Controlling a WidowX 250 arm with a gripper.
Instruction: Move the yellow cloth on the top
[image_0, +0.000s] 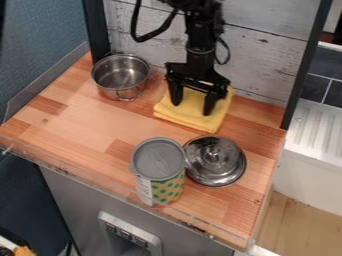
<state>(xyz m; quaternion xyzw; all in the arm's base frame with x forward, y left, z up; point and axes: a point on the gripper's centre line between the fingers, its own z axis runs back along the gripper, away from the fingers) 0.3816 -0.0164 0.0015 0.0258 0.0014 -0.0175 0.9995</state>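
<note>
Yellow cloth (184, 115), folded into a soft pad, lies toward the back of a wood-block countertop (100, 125) near a whitewashed plank wall (267, 60), as seen from the fixed camera. A black two-finger gripper (194, 104) hangs over it, fingers spread wide with nothing held between them; whether the tips touch the fabric cannot be told. A round stainless-steel pot (121, 77) sits to one side, while a shiny domed metal lid (215, 161) rests just off the cloth's front corner, beside a tall grey-topped canister (159, 172) with green dots. The likely next step is a pinch and a lift, and the fabric poses the main risk: fingers closing too high could slide off, or catch only the upper layer and unfold the rest. Pressing too low could jam the tips against the wood. A low drag forward might push the lid into the canister, and a sideways one might nudge the pot. Just where "the top" lies is unclear from here
</note>
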